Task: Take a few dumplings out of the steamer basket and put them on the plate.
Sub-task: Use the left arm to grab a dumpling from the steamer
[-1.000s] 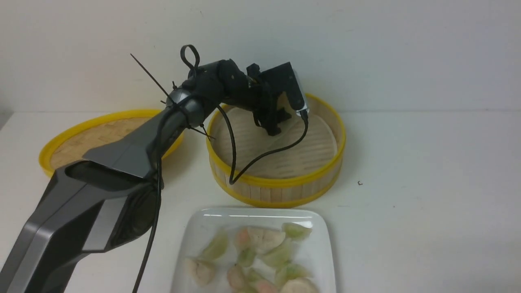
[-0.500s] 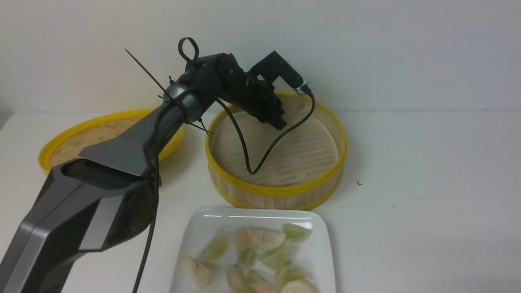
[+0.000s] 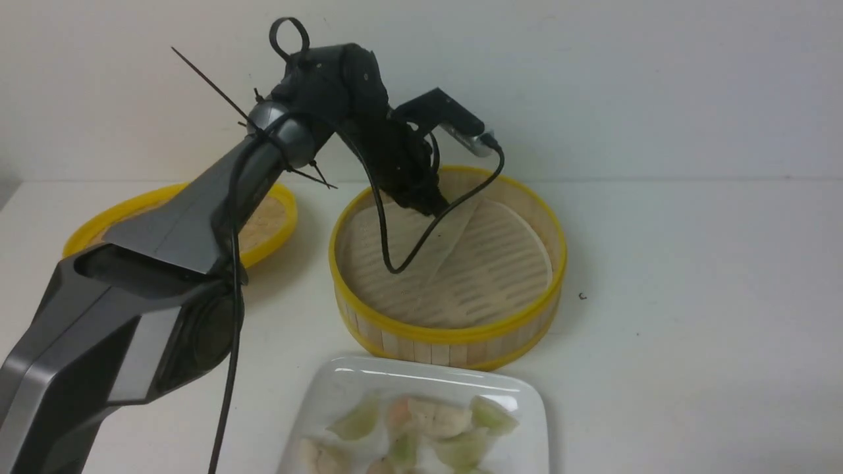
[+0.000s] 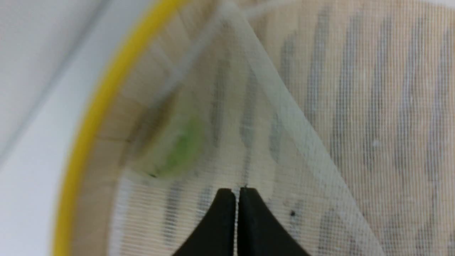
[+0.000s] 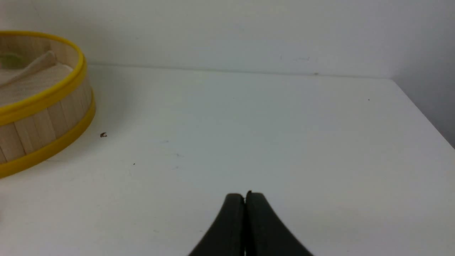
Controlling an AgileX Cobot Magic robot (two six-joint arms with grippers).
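The steamer basket (image 3: 448, 332) stands mid-table. My left gripper (image 3: 429, 205) reaches down into its back part, shut on the whitish mesh liner (image 3: 454, 243), which rises to it in a tent-like fold. In the left wrist view the fingertips (image 4: 227, 193) press together on the mesh (image 4: 284, 106). One green dumpling (image 4: 177, 149) lies beneath the lifted liner by the basket wall. Several dumplings (image 3: 435, 418) lie on the plate (image 3: 329, 395) at the front edge. My right gripper (image 5: 245, 195) is shut and empty over bare table, right of the basket (image 5: 42, 99).
The flat woven lid (image 3: 263, 224) with a yellow rim lies left of the basket, partly behind my left arm. A cable (image 3: 395, 263) from the left wrist hangs into the basket. A small dark speck (image 3: 581, 296) sits on the table to the right.
My left gripper has shut on the mesh liner and risen, pulling it into a fold. The basket has slid toward me and the plate has moved nearer the front edge.
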